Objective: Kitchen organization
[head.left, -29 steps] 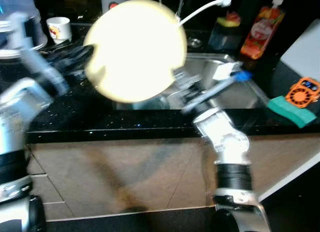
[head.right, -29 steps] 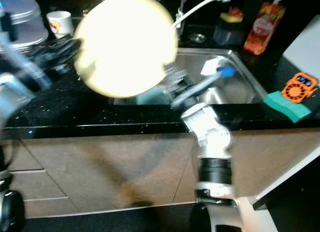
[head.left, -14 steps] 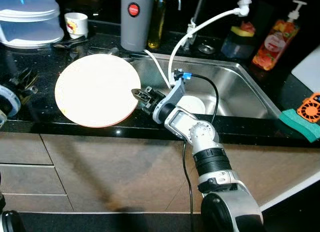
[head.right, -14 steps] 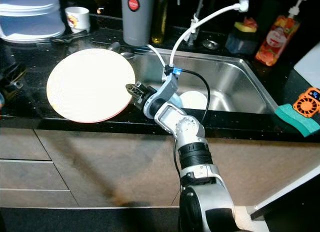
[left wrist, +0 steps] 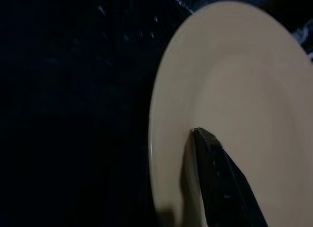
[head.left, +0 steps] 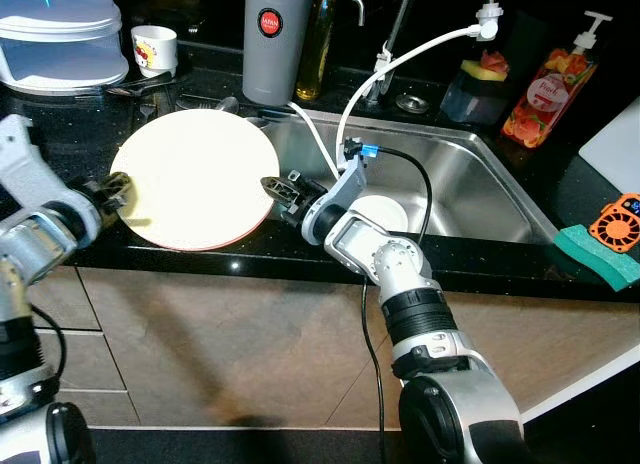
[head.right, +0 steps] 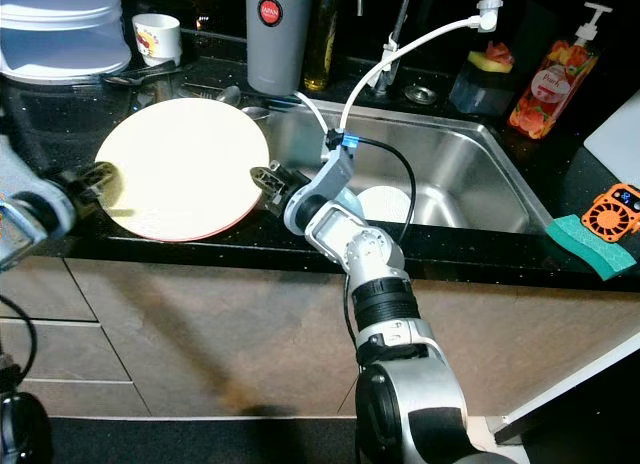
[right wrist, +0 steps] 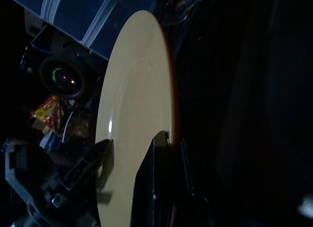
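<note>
Presently the plate (head.left: 190, 176) lies on the desk (head.left: 200, 259), centre-left — right end effector (head.left: 277, 189) clamps its rim and left end effector (head.left: 118, 192) is still moving in at the opposite edge; stowing remains.

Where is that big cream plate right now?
The cream plate lies on the black counter just left of the sink, with the left end effector and right end effector at its opposite edges.

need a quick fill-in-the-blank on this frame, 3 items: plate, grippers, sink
The round cream plate lies on the black ______.
The left gripper and right gripper are at ______ edges of the plate.
A small white bowl sits inside the steel ______.

Missing words: countertop; opposite; sink
</note>
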Controlling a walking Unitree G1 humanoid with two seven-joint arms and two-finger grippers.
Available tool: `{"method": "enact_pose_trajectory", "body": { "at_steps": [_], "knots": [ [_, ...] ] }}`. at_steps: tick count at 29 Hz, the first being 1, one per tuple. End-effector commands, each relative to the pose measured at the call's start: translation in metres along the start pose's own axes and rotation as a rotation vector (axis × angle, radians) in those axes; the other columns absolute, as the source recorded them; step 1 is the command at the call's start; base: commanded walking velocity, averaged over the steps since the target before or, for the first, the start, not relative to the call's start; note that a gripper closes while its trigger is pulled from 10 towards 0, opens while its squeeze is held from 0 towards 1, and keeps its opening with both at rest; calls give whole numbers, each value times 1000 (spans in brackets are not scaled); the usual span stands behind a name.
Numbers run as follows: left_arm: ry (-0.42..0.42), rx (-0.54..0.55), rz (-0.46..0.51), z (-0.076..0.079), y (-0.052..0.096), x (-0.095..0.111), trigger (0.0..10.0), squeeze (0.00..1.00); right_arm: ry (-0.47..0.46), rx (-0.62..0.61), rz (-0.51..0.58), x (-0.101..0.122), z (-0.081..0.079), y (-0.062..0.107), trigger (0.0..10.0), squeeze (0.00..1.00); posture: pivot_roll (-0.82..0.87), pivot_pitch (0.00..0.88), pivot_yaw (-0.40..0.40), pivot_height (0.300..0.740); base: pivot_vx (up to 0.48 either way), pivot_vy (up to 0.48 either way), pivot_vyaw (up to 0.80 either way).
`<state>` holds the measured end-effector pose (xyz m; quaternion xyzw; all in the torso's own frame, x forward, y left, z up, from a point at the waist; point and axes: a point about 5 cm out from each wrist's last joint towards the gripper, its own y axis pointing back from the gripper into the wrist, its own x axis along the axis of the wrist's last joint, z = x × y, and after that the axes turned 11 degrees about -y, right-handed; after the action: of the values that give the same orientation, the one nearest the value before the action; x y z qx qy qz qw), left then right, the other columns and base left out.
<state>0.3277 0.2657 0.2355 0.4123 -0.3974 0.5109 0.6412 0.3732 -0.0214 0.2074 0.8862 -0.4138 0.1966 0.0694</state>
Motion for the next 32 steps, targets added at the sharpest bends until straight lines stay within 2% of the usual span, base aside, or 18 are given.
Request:
{"method": "enact_pose_trajectory", "body": {
  "at_steps": [1, 5, 7, 11, 12, 14, 15, 16, 18, 22, 23, 25, 28, 29, 32],
  "knots": [
    [-21, -82, -23, 16, -11, -6, 10000, 0, -9, -76, -57, -16, 17, 1, 0, 0, 213, 12, -141, 740, 0, 0, 0],
    [-21, -106, -16, 24, -13, -7, 10000, 0, -10, -65, -53, -14, 17, 2, 0, 0, 205, 12, -136, 740, 0, 0, 0],
    [-49, -101, 2, 26, -14, -5, 10000, 0, -11, -57, -51, -13, 16, 2, 0, 0, 205, 12, -136, 740, 0, 0, 0],
    [-207, -98, 98, 43, -12, 5, 10000, 0, -6, -51, -55, -13, 16, 2, 0, 0, 208, 18, -139, 740, 0, 0, 0],
    [-207, -98, 98, 43, -12, 5, 10000, 0, -6, -51, -55, -13, 16, 2, 0, 0, 208, 18, -139, 740, 0, 0, 0],
    [-340, -102, 147, 55, -10, 9, 10000, 0, 0, -49, -64, -15, 16, 1, 0, 0, 210, 19, -142, 740, 0, 0, 0],
    [-340, -102, 147, 55, -10, 9, 10000, 0, 0, -49, -64, -15, 16, 1, 0, 0, 210, 19, -142, 740, 0, 0, 0],
    [-399, -98, 170, 60, -9, 11, 10000, 0, 3, -49, -66, -16, 16, 1, 0, 0, 210, 19, -142, 740, 0, 0, 0],
    [-440, -122, 191, 69, -8, 13, 10000, 0, 5, -48, -68, -16, 16, 0, 0, 0, 211, 20, -143, 740, 0, 0, 0],
    [-493, -129, 193, 75, -8, 12, 10000, 0, 6, -48, -70, -16, 16, 0, 0, 0, 211, 20, -144, 740, 0, 0, 0],
    [-590, -104, 203, 78, -9, 11, 10000, 0, 7, -47, -71, -16, 16, 0, 0, 0, 211, 20, -144, 740, 0, 0, 0],
    [-629, -108, 213, 82, -9, 9, 10000, 0, 8, -47, -72, -16, 16, 0, 0, 0, 211, 20, -144, 740, 0, 0, 0],
    [-730, -92, 233, 88, -9, 8, 10000, 0, 9, -48, -73, -16, 17, 0, 0, 0, 209, 21, -143, 740, 0, 0, 0],
    [-785, -46, 252, 88, -10, 11, 10000, 0, 9, -50, -73, -16, 18, 0, 0, 0, 207, 22, -144, 740, 0, 0, 0],
    [-810, -14, 270, 87, -10, 13, 10000, 0, 10, -50, -73, -16, 18, 0, 0, 0, 208, 20, -146, 740, 0, 0, 0]
  ]
}}
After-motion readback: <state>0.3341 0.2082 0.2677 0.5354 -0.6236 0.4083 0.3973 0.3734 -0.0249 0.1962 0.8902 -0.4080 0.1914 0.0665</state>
